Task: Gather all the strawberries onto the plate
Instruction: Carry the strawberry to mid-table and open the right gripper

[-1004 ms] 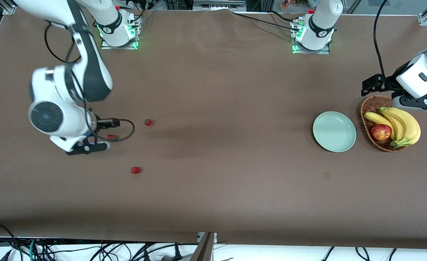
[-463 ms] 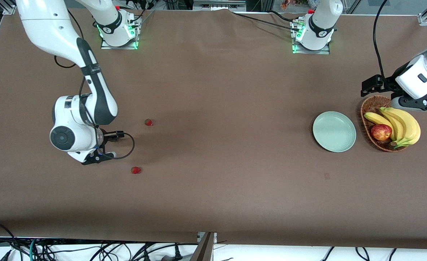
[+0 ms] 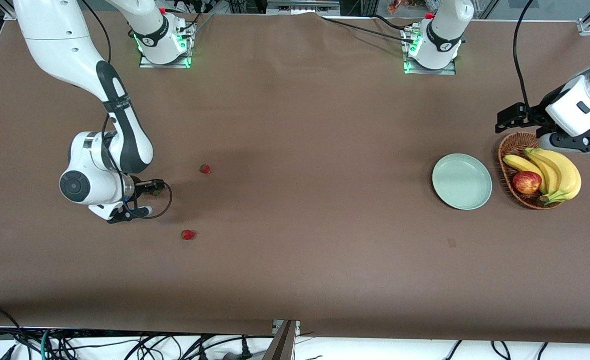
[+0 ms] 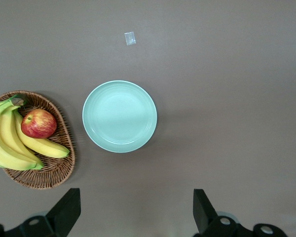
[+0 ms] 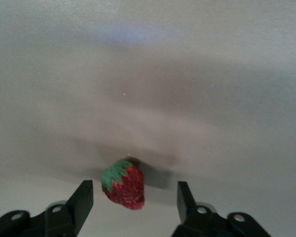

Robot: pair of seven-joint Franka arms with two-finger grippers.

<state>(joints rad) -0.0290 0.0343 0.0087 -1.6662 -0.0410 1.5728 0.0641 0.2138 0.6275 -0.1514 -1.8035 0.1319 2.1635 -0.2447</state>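
Your right wrist view shows what the front view hides: a strawberry (image 5: 124,184) sits between the right gripper's (image 5: 134,197) spread fingers, ungripped. Two more strawberries (image 3: 205,169) (image 3: 188,234) lie on the brown table (image 3: 300,250) nearby. The left gripper (image 4: 137,210) waits open above the wicker basket (image 3: 510,145); beside it sits the bare plate (image 3: 462,181).

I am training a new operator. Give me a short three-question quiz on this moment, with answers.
1. True or false: the plate already holds a strawberry.
2. How many strawberries lie on the table away from both claws?
3. The right claw is: A) shut on a strawberry; B) open, with a strawberry between its fingers; C) over the plate.
Key: 1 false; 2 two; 3 B. The left claw waits open by the basket.
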